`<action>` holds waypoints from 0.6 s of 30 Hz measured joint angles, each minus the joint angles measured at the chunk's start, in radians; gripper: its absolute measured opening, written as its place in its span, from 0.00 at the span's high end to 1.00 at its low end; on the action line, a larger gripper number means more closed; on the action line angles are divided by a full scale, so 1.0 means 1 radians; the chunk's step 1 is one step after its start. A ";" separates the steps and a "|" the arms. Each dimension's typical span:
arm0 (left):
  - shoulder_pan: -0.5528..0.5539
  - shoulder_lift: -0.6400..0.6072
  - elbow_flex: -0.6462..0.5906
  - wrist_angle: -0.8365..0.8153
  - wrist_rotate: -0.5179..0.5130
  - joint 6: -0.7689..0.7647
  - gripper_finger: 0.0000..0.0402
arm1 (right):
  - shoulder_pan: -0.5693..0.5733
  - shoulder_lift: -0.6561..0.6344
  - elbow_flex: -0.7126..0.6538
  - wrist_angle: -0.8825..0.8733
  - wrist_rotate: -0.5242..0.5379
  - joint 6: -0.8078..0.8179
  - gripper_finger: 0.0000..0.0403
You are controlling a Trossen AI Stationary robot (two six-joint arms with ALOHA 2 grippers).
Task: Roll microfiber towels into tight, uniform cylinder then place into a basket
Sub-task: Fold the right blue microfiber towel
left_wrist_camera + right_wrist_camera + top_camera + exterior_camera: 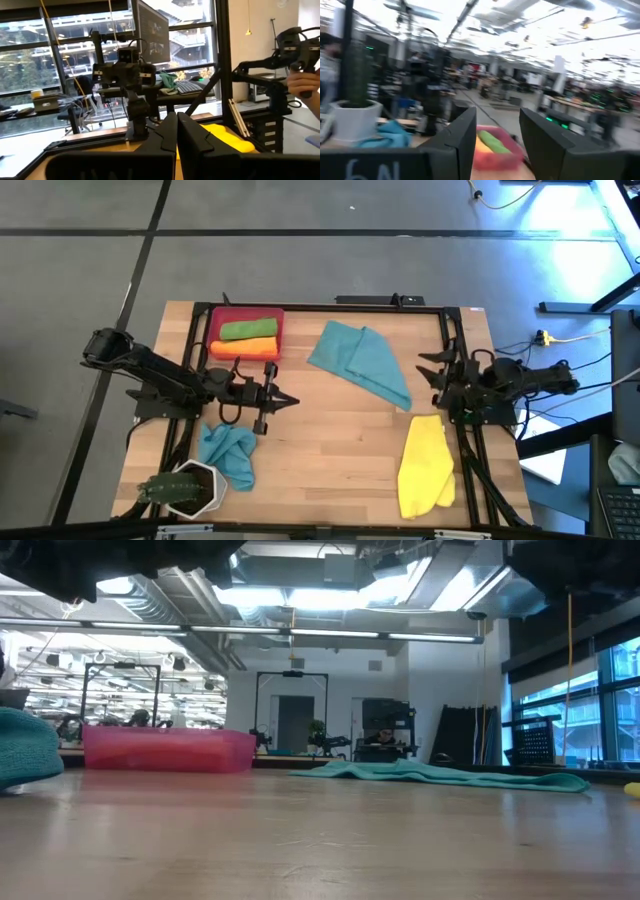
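Note:
The red basket (216,330) stands at the table's far left and holds a green roll (247,329) and an orange roll (243,347). A teal-blue towel (362,360) lies loosely spread at the far middle. The yellow towel (427,465) lies folded near the right front. A second teal-blue towel (228,455) lies crumpled at the left front. My left gripper (285,400) is shut and empty, hovering level between the basket and the crumpled towel. My right gripper (428,378) is open and empty, drawn back at the table's right edge; its wrist view shows the basket (495,150) between its fingers, far off.
A white hexagonal pot (190,488) with a plant stands at the near left corner. A black frame (440,306) runs along the table's far and side edges. In the left wrist view a person's hand (305,82) shows beyond the table. Bare wood lies in the table's middle (330,440).

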 joint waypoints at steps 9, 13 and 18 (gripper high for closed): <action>0.000 0.000 0.000 0.007 -0.001 -0.022 1.00 | -0.001 -0.061 0.000 -0.103 0.282 -0.067 0.62; 0.001 0.000 0.000 0.007 -0.014 -0.027 1.00 | -0.002 -0.060 0.000 -0.108 0.320 -0.061 0.62; 0.001 0.000 0.000 0.007 -0.031 -0.028 1.00 | -0.002 -0.060 0.000 -0.111 0.321 -0.040 0.62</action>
